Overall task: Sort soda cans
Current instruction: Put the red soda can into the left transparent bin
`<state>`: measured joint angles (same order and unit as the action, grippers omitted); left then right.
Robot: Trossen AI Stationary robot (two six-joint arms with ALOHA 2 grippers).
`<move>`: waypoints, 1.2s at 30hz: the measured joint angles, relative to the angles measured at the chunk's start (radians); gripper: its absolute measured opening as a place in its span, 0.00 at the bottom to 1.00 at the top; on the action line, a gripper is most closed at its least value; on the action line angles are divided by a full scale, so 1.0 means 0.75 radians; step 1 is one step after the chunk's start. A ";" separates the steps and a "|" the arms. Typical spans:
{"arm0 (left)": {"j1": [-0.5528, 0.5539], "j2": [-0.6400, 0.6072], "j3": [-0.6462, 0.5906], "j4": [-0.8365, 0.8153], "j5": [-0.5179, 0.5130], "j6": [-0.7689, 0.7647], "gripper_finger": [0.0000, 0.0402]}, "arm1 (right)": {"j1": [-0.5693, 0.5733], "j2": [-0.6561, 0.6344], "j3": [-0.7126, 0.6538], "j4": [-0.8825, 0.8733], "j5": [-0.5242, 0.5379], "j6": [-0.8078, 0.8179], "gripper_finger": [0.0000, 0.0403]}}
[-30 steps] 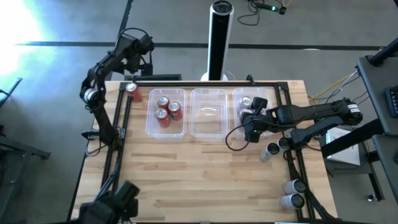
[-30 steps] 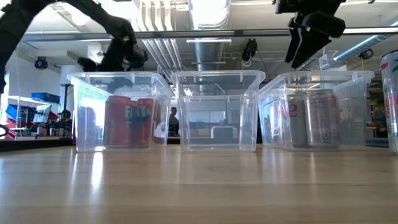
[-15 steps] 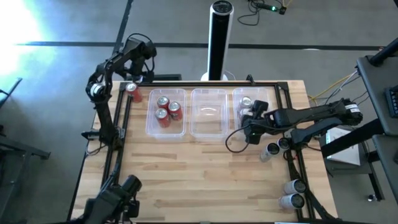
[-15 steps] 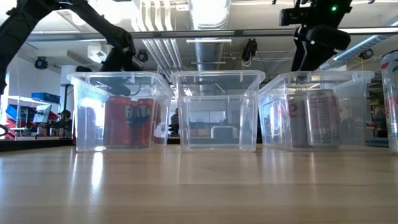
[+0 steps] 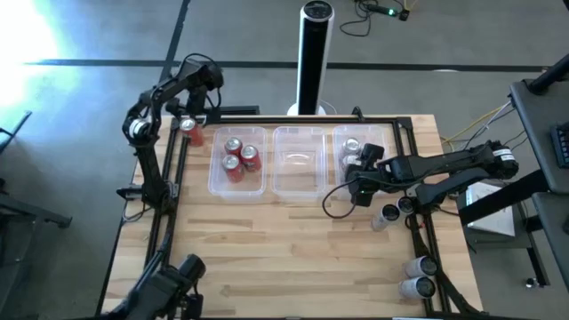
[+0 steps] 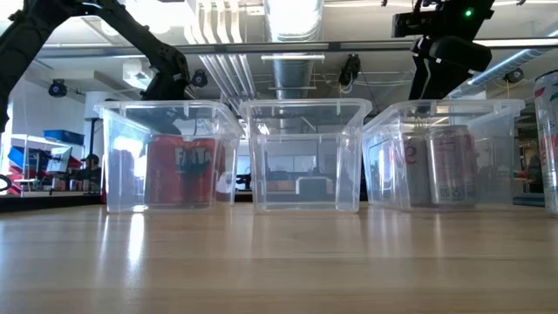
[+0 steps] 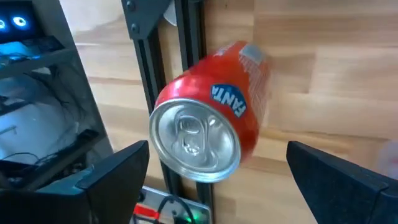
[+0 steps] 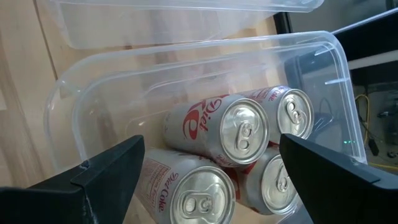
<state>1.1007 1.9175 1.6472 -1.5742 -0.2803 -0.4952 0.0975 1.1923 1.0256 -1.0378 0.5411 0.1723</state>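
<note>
A red soda can (image 7: pixel 208 130) stands upright at the table's far left corner (image 5: pixel 188 130), beside the black frame rail. My left gripper (image 7: pixel 217 186) hovers open above it, one finger on each side, touching nothing. The left tub (image 5: pixel 213 182) holds three red cans (image 5: pixel 238 156). The right tub (image 8: pixel 68 112) holds several silver cans (image 8: pixel 245 134). My right gripper (image 5: pixel 356 167) hangs open over that tub's near end with nothing between its fingers.
The middle tub (image 5: pixel 277 187) stands between the other two with no cans in it. A silver can (image 5: pixel 388 214) and a dark can (image 5: pixel 406 204) stand at the right rail. Two more cans (image 5: pixel 420 276) are near the right front corner. Bare wood fills the near half.
My left gripper has swung toward the table's near edge and down, closing in over the red can at the far left corner. My right gripper has turned from a tilted pose to pointing straight down over the right tub and has since held still.
</note>
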 joint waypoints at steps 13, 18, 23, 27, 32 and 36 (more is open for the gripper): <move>-0.035 -0.010 -0.122 0.001 0.015 0.011 0.91 | 0.000 0.000 0.000 0.005 0.000 -0.016 0.91; -0.043 -0.012 -0.129 0.001 0.008 0.029 0.91 | 0.000 0.000 0.000 0.006 0.001 -0.020 0.91; -0.043 -0.034 -0.126 0.006 0.022 0.042 0.91 | 0.000 0.000 0.001 0.006 0.001 -0.022 0.91; -0.044 -0.048 -0.117 0.004 0.025 0.034 0.91 | 0.000 0.000 0.001 0.006 0.001 -0.022 0.91; -0.044 -0.048 -0.116 0.017 0.038 0.017 0.91 | 0.000 0.000 0.001 0.006 0.001 -0.021 0.91; -0.044 -0.048 -0.116 0.053 0.037 0.044 0.91 | 0.000 0.000 0.002 0.006 0.001 -0.022 0.91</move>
<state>1.0679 1.8816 1.5604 -1.5344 -0.2527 -0.4623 0.0975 1.1923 1.0267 -1.0329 0.5415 0.1555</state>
